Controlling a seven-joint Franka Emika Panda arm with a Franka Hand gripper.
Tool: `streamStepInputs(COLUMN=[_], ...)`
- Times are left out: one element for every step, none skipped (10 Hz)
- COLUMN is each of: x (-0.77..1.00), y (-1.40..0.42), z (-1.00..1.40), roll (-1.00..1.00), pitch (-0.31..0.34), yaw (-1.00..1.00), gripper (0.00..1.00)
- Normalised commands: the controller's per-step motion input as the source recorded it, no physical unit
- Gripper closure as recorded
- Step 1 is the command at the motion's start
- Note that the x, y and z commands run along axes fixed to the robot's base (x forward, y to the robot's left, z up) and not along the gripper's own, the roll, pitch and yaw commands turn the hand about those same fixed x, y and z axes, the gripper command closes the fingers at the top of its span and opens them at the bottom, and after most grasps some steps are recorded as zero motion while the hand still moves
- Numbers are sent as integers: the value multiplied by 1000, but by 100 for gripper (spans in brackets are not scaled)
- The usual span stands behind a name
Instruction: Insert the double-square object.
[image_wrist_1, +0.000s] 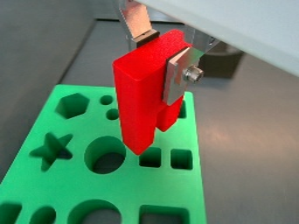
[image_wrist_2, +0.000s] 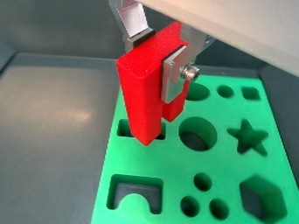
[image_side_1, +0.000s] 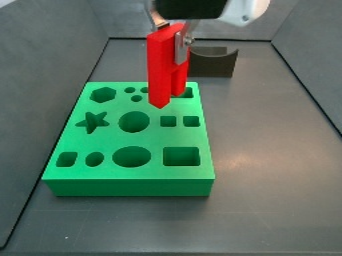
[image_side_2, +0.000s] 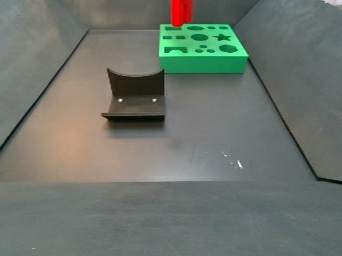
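Observation:
The double-square object (image_wrist_1: 142, 96), a tall bright red peg of two joined square bars, hangs upright in my gripper (image_wrist_1: 159, 59), which is shut on its upper end. It also shows in the wrist view (image_wrist_2: 146, 87) and in both side views (image_side_1: 164, 65) (image_side_2: 179, 12). Its lower end hovers just above the green block (image_wrist_1: 65, 179), over the holes near the block's middle; the hole right under it is hidden. The green block (image_side_1: 134, 160) has star, hexagon, round, oval and square holes. One silver finger (image_wrist_2: 176, 74) presses the peg's side.
The fixture (image_side_2: 134, 97), a dark bracket on a base plate, stands on the grey floor away from the block (image_side_2: 203, 48). It also shows behind the block in a side view (image_side_1: 214, 60). Dark walls (image_side_2: 54, 70) enclose the floor.

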Motion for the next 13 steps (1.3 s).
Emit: streamStepInputs(x=[203, 6, 0, 0, 0, 0, 163, 231, 480, 551, 471, 286, 40], y=[0, 0, 0, 0, 0, 0, 0, 0, -26, -180, -254, -249, -89], z=[-294, -354, -366, -249, -209, -177, -231, -226, -229, -203, -237, -251, -274], roll=[-86, -46, -21, -13, -21, -31, -6, -4, 0, 29, 54, 29, 29], pitch=[0, 0, 0, 0, 0, 0, 0, 0, 0, 0, 1, 0, 0], yaw=[-886, -1000, -1000, -1000, -1000, -1000, -946, -883, -649, -503, -460, -457, -474], gripper=[100, 100, 100, 100, 100, 100, 100, 100, 100, 100, 100, 100, 100])
